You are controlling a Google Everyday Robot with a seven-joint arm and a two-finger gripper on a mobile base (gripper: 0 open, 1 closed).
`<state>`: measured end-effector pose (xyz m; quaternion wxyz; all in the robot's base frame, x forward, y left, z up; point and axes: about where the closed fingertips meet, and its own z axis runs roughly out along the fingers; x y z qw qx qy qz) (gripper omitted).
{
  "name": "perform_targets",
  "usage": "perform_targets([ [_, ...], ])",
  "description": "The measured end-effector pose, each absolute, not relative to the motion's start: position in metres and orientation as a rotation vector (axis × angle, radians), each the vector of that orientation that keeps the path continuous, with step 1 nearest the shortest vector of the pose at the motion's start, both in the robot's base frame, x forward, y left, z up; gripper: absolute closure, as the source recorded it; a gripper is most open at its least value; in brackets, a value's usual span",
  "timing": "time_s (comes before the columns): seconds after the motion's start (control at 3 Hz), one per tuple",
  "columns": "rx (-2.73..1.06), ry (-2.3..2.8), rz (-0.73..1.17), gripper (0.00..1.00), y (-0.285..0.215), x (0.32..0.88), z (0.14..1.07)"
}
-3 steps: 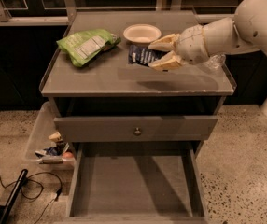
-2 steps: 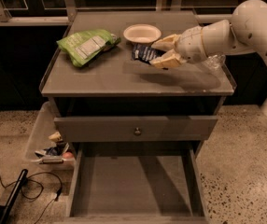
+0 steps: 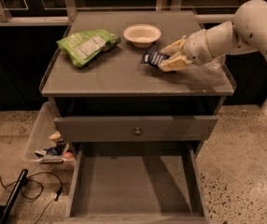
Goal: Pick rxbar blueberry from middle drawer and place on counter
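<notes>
The rxbar blueberry, a dark wrapper with white print, is low over the right half of the counter, just in front of the white bowl. Whether it touches the top I cannot tell. My gripper reaches in from the right and is shut on the bar's right end, one cream finger above it and one below. The middle drawer stands pulled out below, and its grey floor is bare.
A green snack bag lies on the counter's left half and a white bowl at the back centre. A drawer front with a round knob is shut. A clear bin of small items and black cables are on the floor at left.
My gripper has moved to the right and slightly down over the counter, and the bar has moved with it.
</notes>
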<state>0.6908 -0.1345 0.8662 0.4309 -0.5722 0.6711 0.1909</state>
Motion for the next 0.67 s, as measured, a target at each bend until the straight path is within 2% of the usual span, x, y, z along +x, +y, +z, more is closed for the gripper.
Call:
perform_targets([
  [0.33, -1.43, 1.761, 0.485, 1.0, -0.1454, 0.6881, 0.8542],
  [0.67, -1.429, 1.766, 0.487, 0.81, -0.1458, 0.6879, 0.8534],
])
